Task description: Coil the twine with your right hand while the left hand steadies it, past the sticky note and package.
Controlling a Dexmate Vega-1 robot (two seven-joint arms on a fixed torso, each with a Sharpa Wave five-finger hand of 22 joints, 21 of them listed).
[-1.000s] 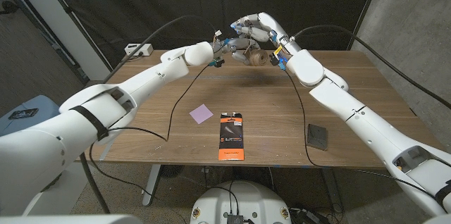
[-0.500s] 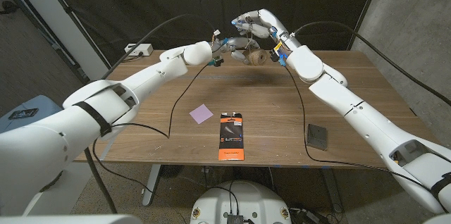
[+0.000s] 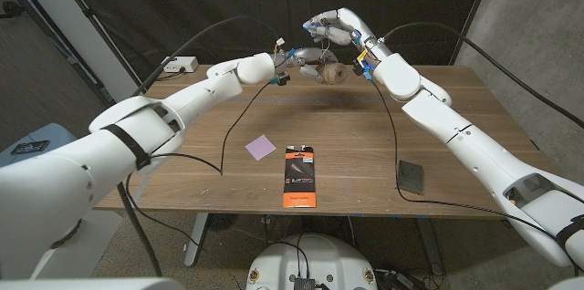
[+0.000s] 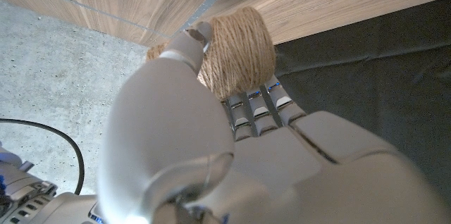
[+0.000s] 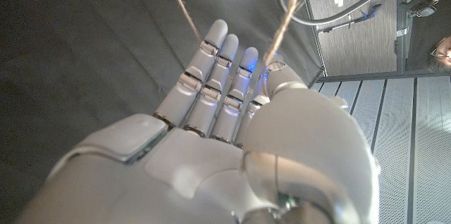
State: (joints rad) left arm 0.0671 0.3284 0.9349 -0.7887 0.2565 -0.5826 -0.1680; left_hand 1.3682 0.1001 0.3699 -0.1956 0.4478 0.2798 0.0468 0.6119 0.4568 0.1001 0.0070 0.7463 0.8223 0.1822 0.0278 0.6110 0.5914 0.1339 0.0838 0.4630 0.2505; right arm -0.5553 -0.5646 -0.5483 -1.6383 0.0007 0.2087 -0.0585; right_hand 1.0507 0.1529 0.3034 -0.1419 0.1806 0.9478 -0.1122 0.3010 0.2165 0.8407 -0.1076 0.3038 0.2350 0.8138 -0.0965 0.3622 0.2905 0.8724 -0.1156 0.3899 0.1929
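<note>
Mid-wind, I judge. My left hand point(image 4: 211, 153) grips twine ball point(image 4: 236, 48) between thumb and fingers, above table's far edge. My right hand point(image 5: 232, 132) just beside, loose strand point(image 5: 289, 9) pinched at thumb. Next: carry strand round ball, keep tension, left steady

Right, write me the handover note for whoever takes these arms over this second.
Left hand: raised over the table's far edge, holding the ball of twine; the left wrist view shows its fingers wrapped around the ball.
Right hand: raised just above the ball, a strand of twine pinched at its thumb.
Sticky note and package: flat on the table near the front, well short of the hands.
Done: the ball looks mostly wound.
Left: keep winding the loose strand onto the ball. How much remains cannot be told.
</note>
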